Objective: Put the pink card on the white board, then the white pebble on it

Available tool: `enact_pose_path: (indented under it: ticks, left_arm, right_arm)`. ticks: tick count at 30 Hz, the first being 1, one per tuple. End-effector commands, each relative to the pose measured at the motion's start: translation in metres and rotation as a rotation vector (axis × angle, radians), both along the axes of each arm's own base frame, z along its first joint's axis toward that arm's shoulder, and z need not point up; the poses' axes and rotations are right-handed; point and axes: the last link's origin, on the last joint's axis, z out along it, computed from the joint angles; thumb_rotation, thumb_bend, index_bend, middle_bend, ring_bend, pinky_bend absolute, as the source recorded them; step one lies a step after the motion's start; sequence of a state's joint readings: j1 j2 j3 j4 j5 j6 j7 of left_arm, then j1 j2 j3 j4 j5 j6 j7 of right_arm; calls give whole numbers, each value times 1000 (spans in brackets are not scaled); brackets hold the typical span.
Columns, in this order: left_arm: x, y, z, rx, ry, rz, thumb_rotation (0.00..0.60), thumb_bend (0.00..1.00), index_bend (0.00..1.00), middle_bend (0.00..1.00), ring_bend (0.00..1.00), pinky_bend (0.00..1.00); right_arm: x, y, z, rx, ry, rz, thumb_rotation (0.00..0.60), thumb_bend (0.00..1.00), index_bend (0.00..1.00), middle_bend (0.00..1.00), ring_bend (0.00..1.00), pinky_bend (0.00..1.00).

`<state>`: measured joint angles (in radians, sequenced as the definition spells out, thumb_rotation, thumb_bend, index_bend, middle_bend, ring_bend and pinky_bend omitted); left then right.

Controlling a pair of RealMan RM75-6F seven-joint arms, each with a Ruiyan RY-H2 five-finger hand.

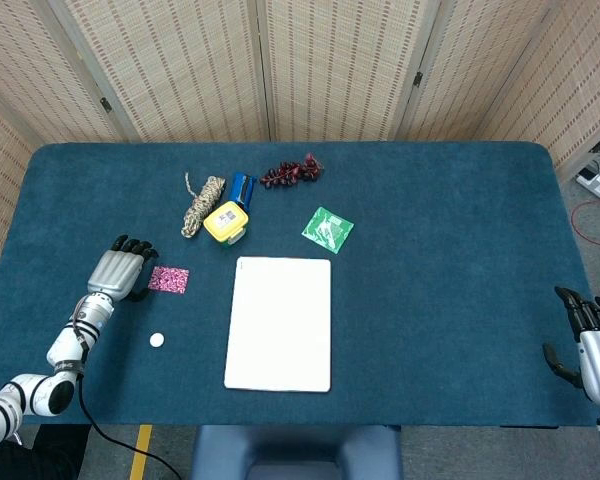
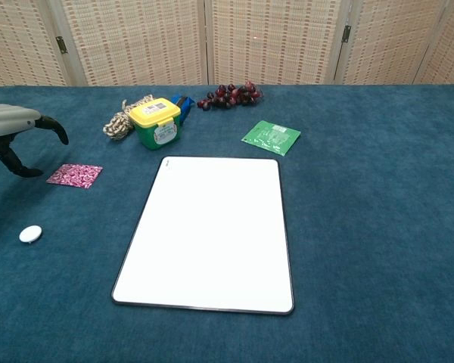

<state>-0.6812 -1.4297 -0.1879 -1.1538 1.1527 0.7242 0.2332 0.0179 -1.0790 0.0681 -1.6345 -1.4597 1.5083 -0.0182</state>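
Note:
The pink card (image 1: 168,279) (image 2: 74,175) lies flat on the blue cloth, left of the white board (image 1: 280,323) (image 2: 209,231). A white pebble (image 1: 157,340) (image 2: 31,234) sits nearer the front, below the card. My left hand (image 1: 122,269) (image 2: 19,133) hovers just left of the card, fingers apart and holding nothing; its fingertips reach toward the card's left edge. My right hand (image 1: 592,345) stays at the table's front right corner, fingers spread, empty, and is seen only in the head view.
Behind the board stand a yellow-lidded green box (image 1: 226,222) (image 2: 156,122), a coiled rope (image 1: 201,205), a blue object (image 1: 242,187), dark grapes (image 1: 291,171) (image 2: 229,94) and a green packet (image 1: 327,229) (image 2: 272,137). The table's front edge (image 1: 280,422) runs near the board.

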Motion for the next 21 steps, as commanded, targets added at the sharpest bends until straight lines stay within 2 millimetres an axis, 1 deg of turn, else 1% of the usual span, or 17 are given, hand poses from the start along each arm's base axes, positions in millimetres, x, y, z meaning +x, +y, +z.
enact_pose_path:
  ticks: [1,9,15,21]
  left_arm:
    - [1,4,-8,-15,15,11,600,343,259,159,103,0]
    - [8,6,-19,-24,27,11,600,326,273,145,89,0]
    - [11,11,-25,-32,41,25,600,325,288,135,83,0]
    - [13,11,-29,-35,43,32,600,324,302,130,80,0]
  right_arm:
    - [-1,0,0,0,-2,0,600,383,76,155,180,93]
    - [-4,-1,-1,7,-7,-6,600,383,76,155,179,93]
    - [-6,-1,0,3,-10,-11,600,383,76,155,181,93]
    - [-8,1,1,1,-13,-15,600,383,76,156,180,93]
